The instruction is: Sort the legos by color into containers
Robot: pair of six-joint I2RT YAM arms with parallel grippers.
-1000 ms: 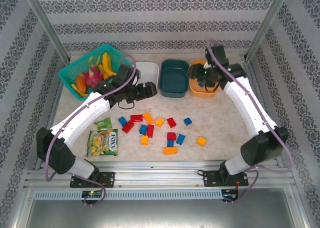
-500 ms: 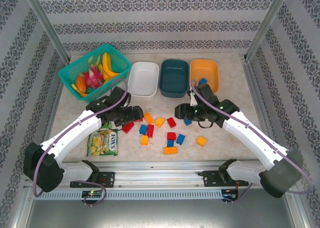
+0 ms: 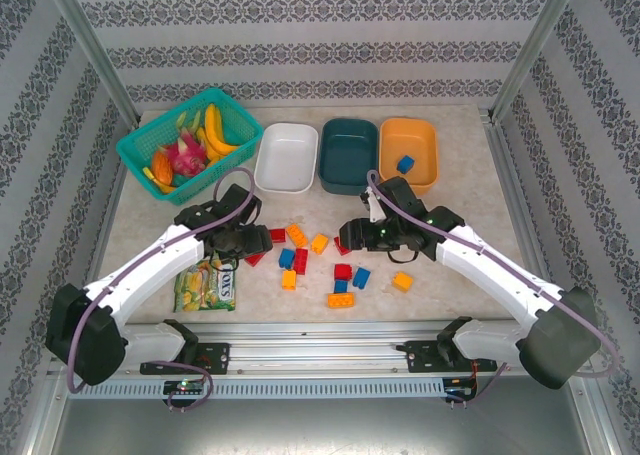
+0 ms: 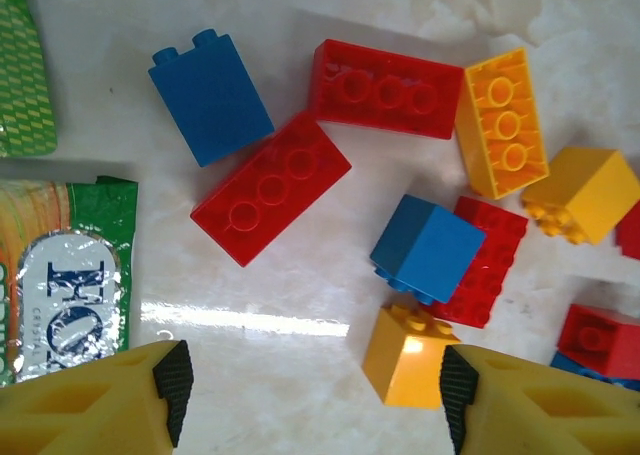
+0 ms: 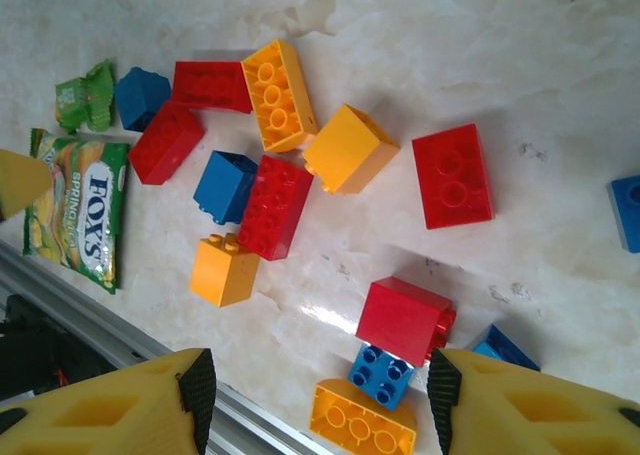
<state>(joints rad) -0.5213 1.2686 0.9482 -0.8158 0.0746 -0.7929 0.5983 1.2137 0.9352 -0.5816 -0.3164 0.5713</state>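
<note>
Red, blue and orange-yellow legos (image 3: 301,261) lie scattered mid-table. White (image 3: 286,158), dark teal (image 3: 348,156) and orange (image 3: 425,140) containers stand in a row behind them; a blue lego (image 3: 405,163) lies in the orange one. My left gripper (image 3: 262,241) hovers open at the pile's left edge. In the left wrist view, the left gripper (image 4: 315,400) has bare table between its pads and an orange lego (image 4: 405,355) just inside the right pad. My right gripper (image 3: 347,235) is open over the pile's middle. Seen from the right wrist, the right gripper (image 5: 320,395) spans a red lego (image 5: 405,320) and a small blue one (image 5: 380,375).
A teal lattice basket of fruit (image 3: 185,140) stands at the back left. A green FOX'S snack packet (image 3: 208,283) lies left of the pile, under my left arm. The aluminium rail (image 3: 320,353) runs along the table's near edge.
My right arm has pulled back from over the orange tub, where a blue lego now lies, and dropped to the pile. My left arm has swung from beside the white tub to the pile's left edge.
</note>
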